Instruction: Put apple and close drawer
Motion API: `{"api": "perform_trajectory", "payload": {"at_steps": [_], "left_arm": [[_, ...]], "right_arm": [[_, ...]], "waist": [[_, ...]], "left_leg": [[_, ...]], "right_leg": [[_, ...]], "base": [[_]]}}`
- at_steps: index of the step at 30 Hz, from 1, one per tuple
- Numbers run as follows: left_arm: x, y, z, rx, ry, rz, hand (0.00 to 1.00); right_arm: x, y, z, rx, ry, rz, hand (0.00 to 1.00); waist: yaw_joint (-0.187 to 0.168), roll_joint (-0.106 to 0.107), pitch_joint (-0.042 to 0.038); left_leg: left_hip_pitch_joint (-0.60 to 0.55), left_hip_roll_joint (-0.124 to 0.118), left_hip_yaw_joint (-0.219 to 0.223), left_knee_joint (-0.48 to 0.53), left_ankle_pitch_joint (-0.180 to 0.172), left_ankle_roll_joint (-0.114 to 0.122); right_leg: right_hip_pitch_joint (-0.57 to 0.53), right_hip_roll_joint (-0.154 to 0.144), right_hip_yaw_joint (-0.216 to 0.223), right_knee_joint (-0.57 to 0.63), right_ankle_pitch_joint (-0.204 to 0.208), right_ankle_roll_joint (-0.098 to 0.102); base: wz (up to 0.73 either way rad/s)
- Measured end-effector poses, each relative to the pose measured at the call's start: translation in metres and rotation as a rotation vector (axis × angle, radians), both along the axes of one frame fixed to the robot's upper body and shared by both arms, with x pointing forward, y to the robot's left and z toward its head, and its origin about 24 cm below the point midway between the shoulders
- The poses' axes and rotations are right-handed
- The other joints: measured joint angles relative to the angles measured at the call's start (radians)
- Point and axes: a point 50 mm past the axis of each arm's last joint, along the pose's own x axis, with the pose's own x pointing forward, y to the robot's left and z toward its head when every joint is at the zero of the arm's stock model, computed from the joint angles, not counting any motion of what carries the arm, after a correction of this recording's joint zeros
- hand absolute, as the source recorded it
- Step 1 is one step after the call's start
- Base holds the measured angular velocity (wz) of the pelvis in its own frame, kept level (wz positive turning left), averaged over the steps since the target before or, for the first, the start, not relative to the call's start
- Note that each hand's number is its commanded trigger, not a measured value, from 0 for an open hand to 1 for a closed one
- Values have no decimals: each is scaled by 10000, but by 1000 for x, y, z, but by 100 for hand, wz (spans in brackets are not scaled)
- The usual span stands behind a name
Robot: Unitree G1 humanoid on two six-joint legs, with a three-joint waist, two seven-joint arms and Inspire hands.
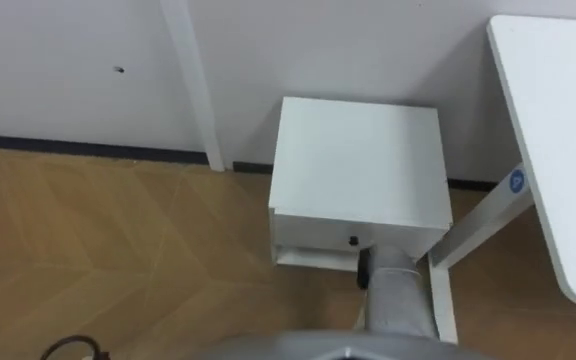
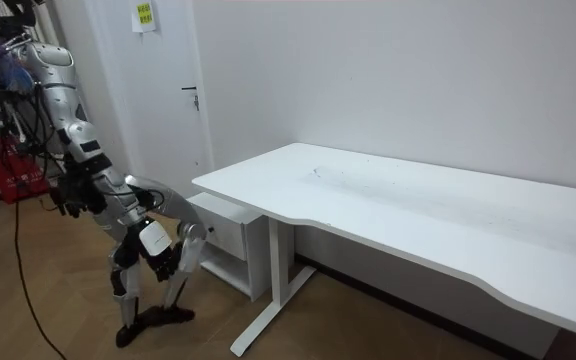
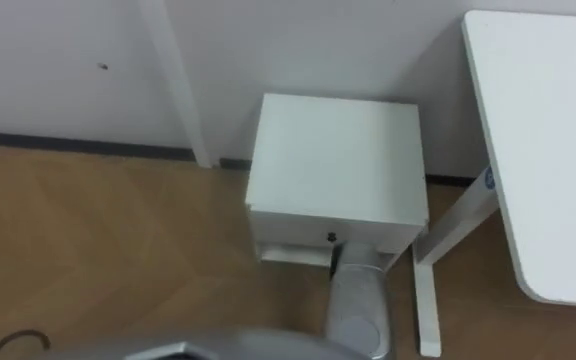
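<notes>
Items as I see them from my station:

1. Cabinet (image 1: 358, 160): white, back against the wall (image 1: 68, 60), standing between a door frame (image 1: 196, 90) and the tabletop's leg (image 1: 478, 225).
2. Drawer (image 1: 313, 228): top compartment of the cabinet, with a small dark knob (image 1: 353, 240) on its front. The front lies about level with the cabinet's top edge. I cannot tell whether any gap is left.
3. Shelf (image 1: 313, 258): the edge of an open compartment just below the drawer.
4. Right hand (image 1: 364, 266): at the end of a grey forearm coming up from the lower edge, a dark bit right under the knob, at the drawer front. Its fingers are hidden there, so I cannot tell whether it grips or lies loose.
5. Apple: I cannot tell where it is.
6. Tabletop (image 1: 558, 120): white, to the right, its short end near the cabinet.
7. Floor (image 1: 118, 260): wood boards.

In the room view the robot is close before the cabinet, at the tabletop's end.
</notes>
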Motion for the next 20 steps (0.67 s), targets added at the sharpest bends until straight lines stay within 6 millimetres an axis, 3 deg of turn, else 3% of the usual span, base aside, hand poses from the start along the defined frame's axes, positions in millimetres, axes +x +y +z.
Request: {"api": "perform_trajectory", "payload": {"at_steps": [1, 2, 3, 4, 5, 6, 7, 8, 11, 15, 20], "left_arm": [[-2, 1, 0, 58, 58, 61, 0], [-1, 1, 0, 78, 39, 75, 0], [2, 1, 0, 117, -54, 59, 0], [4, 2, 1, 150, -121, 35, 0], [7, 3, 1, 277, -207, 13, 0], [7, 3, 1, 357, -230, 10, 0], [7, 3, 1, 361, -231, 10, 0], [7, 1, 1, 301, -258, 9, 0], [9, -1, 0, 221, -338, 27, 0], [15, -3, 0, 183, -541, 26, 0], [21, -13, -3, -82, -680, 11, 0]], "right_arm": [[2, 1, 0, -16, -110, -49, 0], [4, 1, 0, -56, -162, -38, 0], [11, 0, -1, -168, -303, 109, 0], [15, 0, -1, -197, -416, 158, 0], [24, 0, -1, -233, -654, 236, 0], [28, -1, -1, -292, -816, 328, 0], [32, -1, 0, -316, -911, 366, 0], [37, -1, 0, -363, -1127, 442, 0], [47, 0, 0, -298, -1529, 414, 0], [49, 7, -3, -93, -1557, 171, 0], [45, 9, -4, -13, -1292, 25, 0]], "waist": [[115, -231, -13], [243, -326, -29], [445, -441, -104], [528, -499, -108], [584, -728, -120], [642, -920, -128], [692, -994, -122], [809, -1066, -123], [809, -984, -125], [778, -856, -136], [703, -715, -132]], "left_leg": [[115, -104, 16, -389, 144, -245], [169, -122, 50, -600, 231, -392], [206, -123, 84, -955, 387, -652], [237, -126, 109, -1123, 464, -770], [336, -158, 128, -1476, 633, -959], [483, -176, 153, -1694, 711, -942], [548, -196, 177, -1738, 712, -941], [702, -197, 244, -1831, 716, -932], [1049, -188, 269, -2185, 726, -915], [1215, -151, 396, -2341, 917, -583], [1217, -63, 393, -2356, 914, -588]], "right_leg": [[997, 141, 42, -1981, -37, 41], [1388, 260, 99, -2815, -78, 76], [2004, 476, 195, -4248, -125, 123], [2293, 553, 222, -4867, -128, 133], [2887, 624, 196, -6003, -39, 109], [3407, 703, 196, -6842, 317, 50], [3605, 716, 195, -7057, 565, 41], [3918, 747, 185, -7422, 553, 60], [4166, 774, 187, -7510, 239, 57], [4267, 876, 153, -7512, -156, -15], [4260, 985, 63, -7515, -385, -79]], "base": [[-8], [-20], [-21], [-18], [-7], [-7], [-15], [-21], [-7], [-12], [-5]]}}
